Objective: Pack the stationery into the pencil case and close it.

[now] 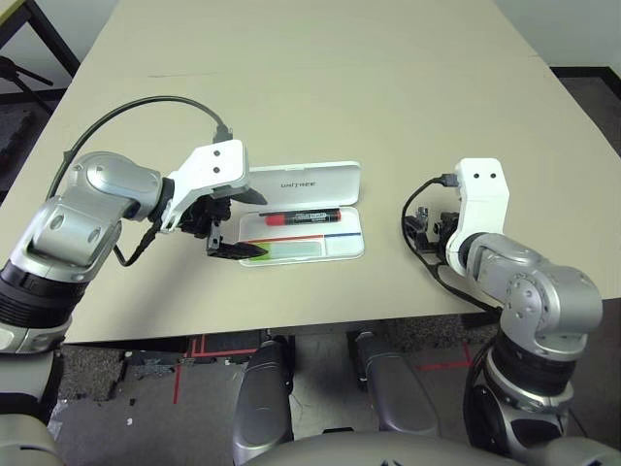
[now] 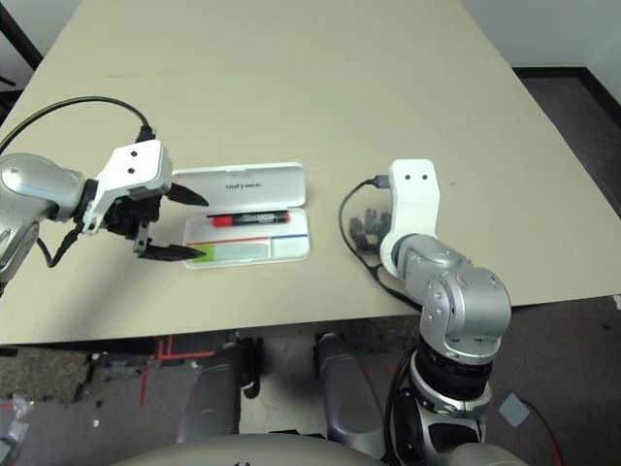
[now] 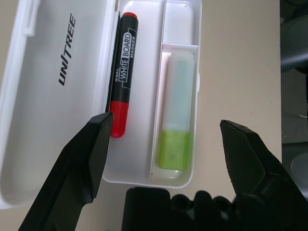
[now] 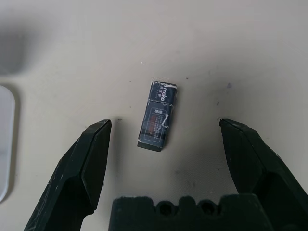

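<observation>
The left gripper (image 1: pixel 236 225) is seen spread wide with nothing between its two black fingers, which hang just over the left end of the pencil case (image 1: pixel 303 216). The case lies open on the tan table (image 1: pixel 320 87), with its lid (image 1: pixel 306 182) folded flat on the far side and the word "UNITREE" printed on it. In the left wrist view the inside is shown much more clearly: the black marker (image 3: pixel 123 75) with red ends lies in the long slot next to the lid, and the pale green highlighter (image 3: pixel 176 111) with its bright green cap lies in the next slot, with one small square slot past it. From the head views the marker's dark body and red cap and a bit of green can be made out there. The right gripper (image 4: pixel 165 132) is also held wide open and grips nothing. Its fingers are mostly hidden behind the white wrist block (image 1: pixel 482 199) in the head views (they are shown well by the right wrist camera). In that wrist view a small black object (image 4: pixel 158 116) with tiny print lies flat on the table, in line with the gap between the fingers and touching neither. A white rounded edge of the case is caught at the side of that same view.
</observation>
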Motion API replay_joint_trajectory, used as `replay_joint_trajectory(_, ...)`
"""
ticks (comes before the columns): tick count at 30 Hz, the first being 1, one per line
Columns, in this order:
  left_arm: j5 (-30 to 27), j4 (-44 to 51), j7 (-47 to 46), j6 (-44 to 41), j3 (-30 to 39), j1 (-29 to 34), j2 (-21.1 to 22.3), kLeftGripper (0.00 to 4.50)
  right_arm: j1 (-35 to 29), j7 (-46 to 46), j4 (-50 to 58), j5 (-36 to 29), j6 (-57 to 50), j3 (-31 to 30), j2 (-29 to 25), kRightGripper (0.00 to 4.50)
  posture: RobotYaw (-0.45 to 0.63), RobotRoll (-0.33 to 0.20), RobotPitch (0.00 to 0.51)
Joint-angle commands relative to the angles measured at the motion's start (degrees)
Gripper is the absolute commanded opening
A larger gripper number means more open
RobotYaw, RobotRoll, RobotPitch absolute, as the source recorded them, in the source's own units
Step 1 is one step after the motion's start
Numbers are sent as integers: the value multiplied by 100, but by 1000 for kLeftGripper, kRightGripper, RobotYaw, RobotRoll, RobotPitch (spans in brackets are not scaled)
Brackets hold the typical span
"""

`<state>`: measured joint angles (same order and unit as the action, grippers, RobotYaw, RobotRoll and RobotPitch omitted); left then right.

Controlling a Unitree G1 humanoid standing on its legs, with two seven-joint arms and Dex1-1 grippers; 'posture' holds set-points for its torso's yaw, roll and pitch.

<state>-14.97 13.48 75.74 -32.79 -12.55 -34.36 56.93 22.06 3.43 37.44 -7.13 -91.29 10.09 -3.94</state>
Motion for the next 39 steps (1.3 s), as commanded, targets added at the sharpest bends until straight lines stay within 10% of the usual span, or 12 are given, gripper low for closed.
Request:
replay_joint_trajectory(1, 4, 199, 12, -81, -17, 136, 81, 4498, 25, 39, -139, -105, -121, 21, -54, 4478, -191, 0, 243)
replay_joint_trajectory(12, 22, 315, -43, -171, 33, 240, 148, 4500, 224, 254, -372, -270, -121, -176, -376, 396, -168, 0, 238)
replay_joint_trajectory(30, -8, 362, -88, -178, 169, 363, 354, 4500, 193, 3844, -514, -1476, 2923, -1864, -4302, 291, -143, 0, 238)
replay_joint_trajectory(39, -302, 593, -131, -403, 547, 519, 534, 4500, 838, 5749, -1426, -1350, 5196, -2239, -4839, 291, -94, 0, 236)
